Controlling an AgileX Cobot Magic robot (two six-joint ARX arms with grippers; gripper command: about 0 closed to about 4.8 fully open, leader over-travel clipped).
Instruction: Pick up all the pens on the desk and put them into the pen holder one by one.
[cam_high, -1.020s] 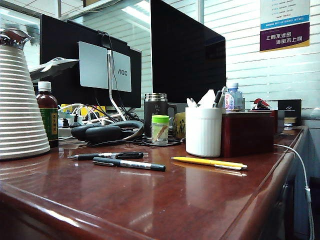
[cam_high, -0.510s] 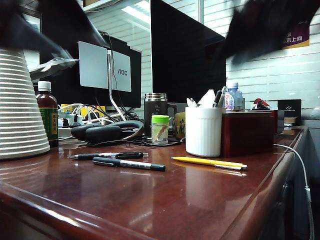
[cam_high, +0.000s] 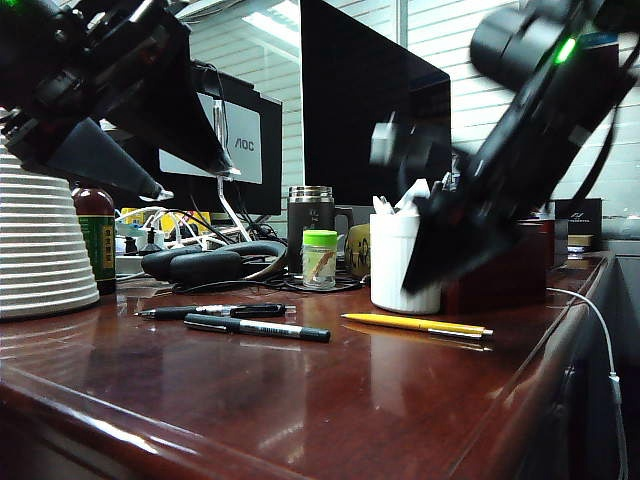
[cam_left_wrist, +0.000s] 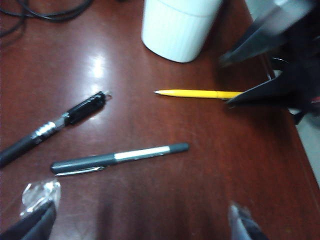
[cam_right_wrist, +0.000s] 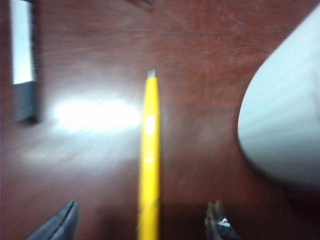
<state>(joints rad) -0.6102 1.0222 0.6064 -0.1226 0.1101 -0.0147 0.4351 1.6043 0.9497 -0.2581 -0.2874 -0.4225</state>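
My right gripper (cam_right_wrist: 142, 220) hangs with its fingers spread wide and empty, one on either side of the yellow pen (cam_right_wrist: 149, 155), which lies flat on the desk (cam_right_wrist: 200, 60) between them without touching either. In the exterior view this gripper (cam_high: 425, 262) sits right of centre, tilted down in front of the white ribbed pen holder (cam_high: 392, 262) and blurred. The yellow pen (cam_high: 417, 324) lies just below it on the desk (cam_high: 300, 400), silvery tip toward the left of the frame. My left gripper (cam_high: 150, 180) hovers in the upper left of the exterior view, well above the desk; in the left wrist view its fingers (cam_left_wrist: 37, 220) are also spread apart with nothing between them. Both black pens lie flat left of centre in the exterior view: the nearer black pen (cam_high: 257, 328) with a white band, and the farther black pen (cam_high: 212, 312) just behind it. The pen holder already has a few things standing in it.
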